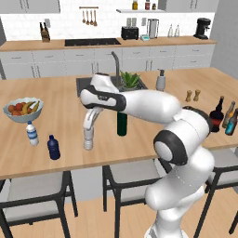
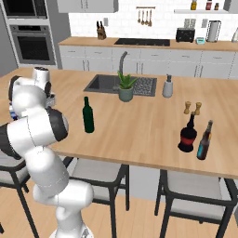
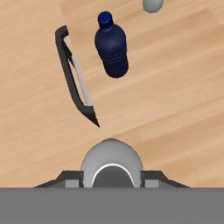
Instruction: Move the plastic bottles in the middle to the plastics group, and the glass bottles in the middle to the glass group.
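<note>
My gripper (image 1: 88, 135) is shut on the small clear greyish plastic bottle (image 1: 88, 142), held upright by its top, with its base at or just above the counter. In the hand view its dark grey cap (image 3: 112, 165) sits between my fingertips (image 3: 71, 178). The navy bottle (image 1: 54, 148) (image 3: 112, 44) and the clear bottle with blue label (image 1: 31, 134) stand just left of it. The tall green wine bottle (image 1: 122, 123) (image 2: 88, 115) stands right of my hand. The squat black bottle with a red band (image 1: 216, 116) (image 2: 188, 135) stands beside the brown (image 1: 228, 113) and teal (image 1: 231, 125) bottles at far right.
A fruit bowl (image 1: 23, 109) sits at the counter's left. Behind are the sink (image 1: 82, 84), a potted plant (image 1: 130, 80), a soap dispenser (image 1: 161, 80) and two shakers (image 1: 193, 95). Chairs (image 1: 35, 186) stand under the front edge.
</note>
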Robot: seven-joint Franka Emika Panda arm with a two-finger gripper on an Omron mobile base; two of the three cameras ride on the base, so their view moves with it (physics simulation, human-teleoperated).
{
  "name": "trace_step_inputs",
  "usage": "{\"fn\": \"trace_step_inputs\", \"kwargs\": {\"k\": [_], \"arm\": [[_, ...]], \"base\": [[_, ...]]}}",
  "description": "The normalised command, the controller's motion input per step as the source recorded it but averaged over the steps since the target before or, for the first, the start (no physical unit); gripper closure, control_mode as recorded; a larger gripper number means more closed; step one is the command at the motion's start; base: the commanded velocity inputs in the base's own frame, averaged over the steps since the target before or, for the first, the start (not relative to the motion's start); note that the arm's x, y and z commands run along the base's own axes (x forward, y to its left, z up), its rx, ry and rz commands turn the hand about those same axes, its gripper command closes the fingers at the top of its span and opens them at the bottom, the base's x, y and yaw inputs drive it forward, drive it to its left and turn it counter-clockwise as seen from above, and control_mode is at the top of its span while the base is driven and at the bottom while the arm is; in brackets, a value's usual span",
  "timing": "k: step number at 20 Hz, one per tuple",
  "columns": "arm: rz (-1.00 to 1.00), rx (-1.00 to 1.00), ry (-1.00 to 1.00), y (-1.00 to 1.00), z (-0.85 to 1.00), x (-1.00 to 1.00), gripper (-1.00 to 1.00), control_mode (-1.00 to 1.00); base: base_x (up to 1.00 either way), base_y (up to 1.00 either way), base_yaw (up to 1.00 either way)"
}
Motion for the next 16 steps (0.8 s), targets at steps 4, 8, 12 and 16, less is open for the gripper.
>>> {"fn": "trace_step_inputs", "kwargs": {"k": [4,8,12,16], "arm": [[0.05,0.0,-0.01,0.31,0.0,0.5,1.0,-1.0],[0.04,-0.05,-0.09,0.38,-0.1,0.17,1.0,-1.0],[0.03,-0.05,-0.09,0.42,-0.06,0.19,1.0,-1.0],[0.03,-0.01,-0.01,0.43,-0.04,0.43,1.0,-1.0]], "base": [[0.0,0.0,0.0],[0.0,0.0,0.0],[0.0,0.0,0.0],[0.0,0.0,0.0]]}}
